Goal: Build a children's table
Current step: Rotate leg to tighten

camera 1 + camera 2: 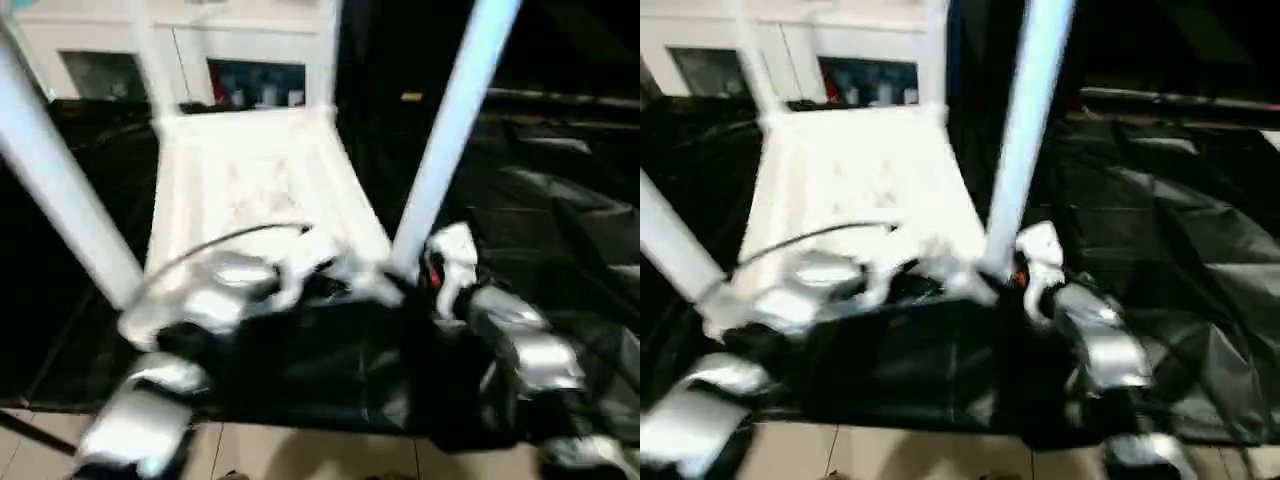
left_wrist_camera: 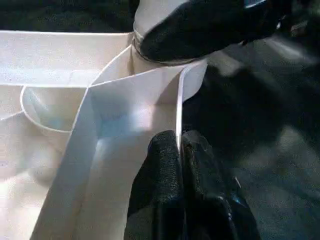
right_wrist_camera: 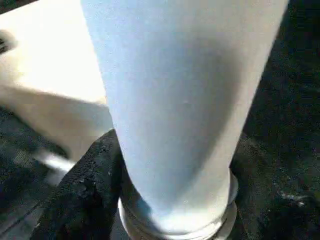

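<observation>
Both claws are at the near right corner of the upturned white plastic table top (image 1: pixel 255 170), which lies ribbed side up on the black sheet (image 1: pixel 560 230) covering a work table. My left claw (image 2: pixel 180 150) is pinched shut on the thin upright rim of that top, just beside the round corner socket (image 2: pixel 150 62). My right claw (image 3: pixel 100 180) sits at the foot of the long tapered white leg (image 1: pixel 450 130) standing in that socket, a black finger (image 3: pixel 87 192) on each side of its base; whether it truly grips I cannot tell. The leg's long axis rises almost straight up from the corner, leaning slightly right. Judging by this, seating the leg means pushing down along that axis, and my right arm is the nearer one
</observation>
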